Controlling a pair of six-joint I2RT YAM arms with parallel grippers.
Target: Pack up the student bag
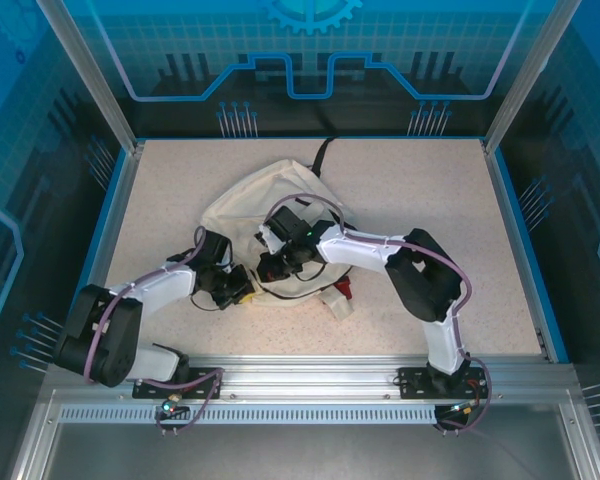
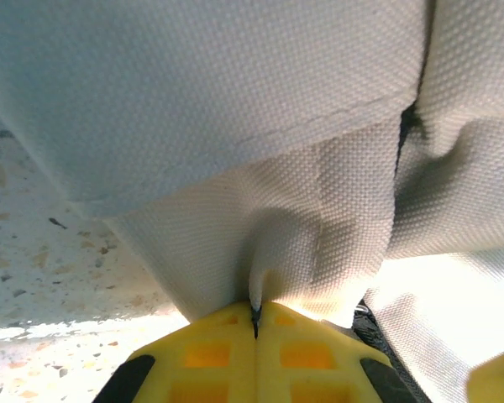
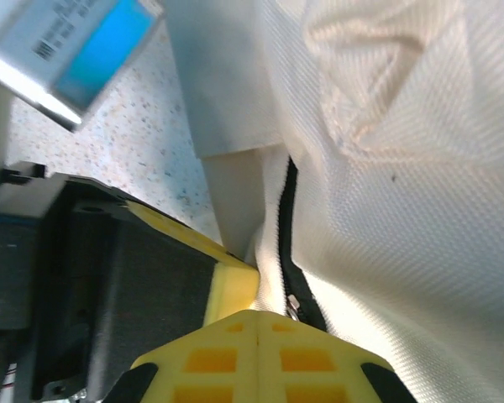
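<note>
The student bag (image 1: 265, 215), cream cloth with a black strap at its far end, lies crumpled in the middle of the table. My left gripper (image 1: 246, 288) is at the bag's near left edge, its yellow fingers (image 2: 319, 353) shut on a pinched fold of the cloth (image 2: 260, 285). My right gripper (image 1: 274, 268) is close beside it, its yellow fingers (image 3: 315, 357) pressed together at the bag's black zip (image 3: 290, 218), with the cloth edge running into the tips and the metal zip pull (image 3: 294, 307) just to the right. The left gripper's yellow fingertip (image 3: 233, 290) touches the same edge.
A small white and red item (image 1: 338, 298) lies on the table just right of the bag's near edge. A white casing with a blue label (image 3: 84, 50), part of my left arm, shows beyond the bag's edge. Metal frame rails (image 1: 310, 375) bound the near side; bare speckled table (image 1: 430, 190) lies to the right.
</note>
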